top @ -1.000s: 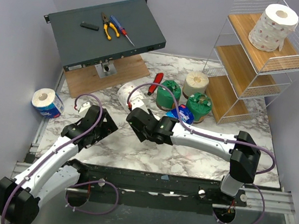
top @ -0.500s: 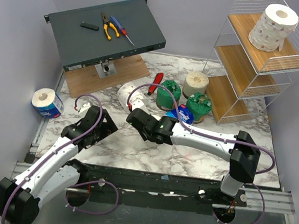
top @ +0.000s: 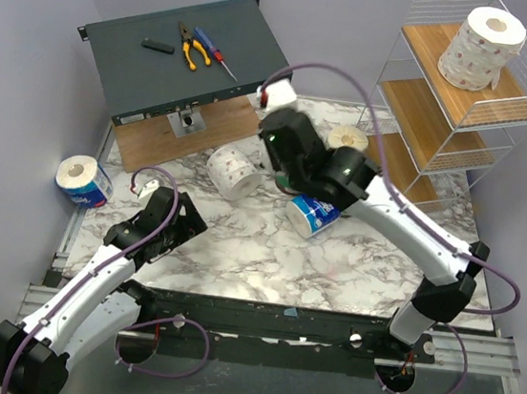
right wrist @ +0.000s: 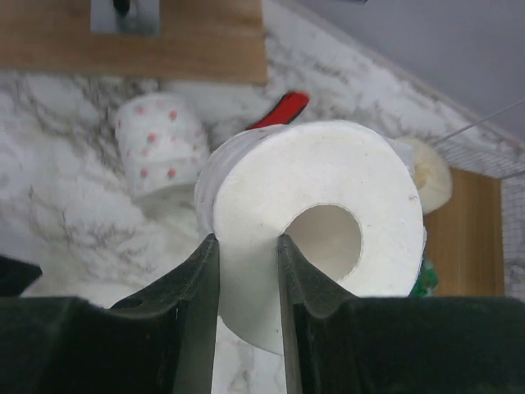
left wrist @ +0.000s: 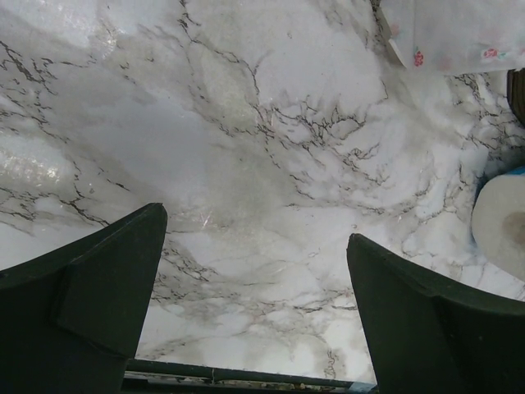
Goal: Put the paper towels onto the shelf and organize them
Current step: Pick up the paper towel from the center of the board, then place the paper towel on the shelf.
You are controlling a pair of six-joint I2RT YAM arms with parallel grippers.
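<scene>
We label the left arm (top: 89, 283) and right arm (top: 413, 232): white links, black joints, purple cables (top: 336, 75), dark fingers (left wrist: 90, 287).

A lab test cell: plain grey walls (top: 22, 52) enclose a marble-patterned tabletop (top: 266, 255) bearing a dark grey flat metal box (top: 134, 75).

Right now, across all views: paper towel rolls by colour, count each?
Pink-specked rolls: 2
White roll in the right gripper, pattern unseen: 1
Blue-wrapped rolls: 2
Cream roll: 1
Green-wrapped rolls: 2, only a sliver of each showing; more may be hidden
Total: 8 in view
</scene>
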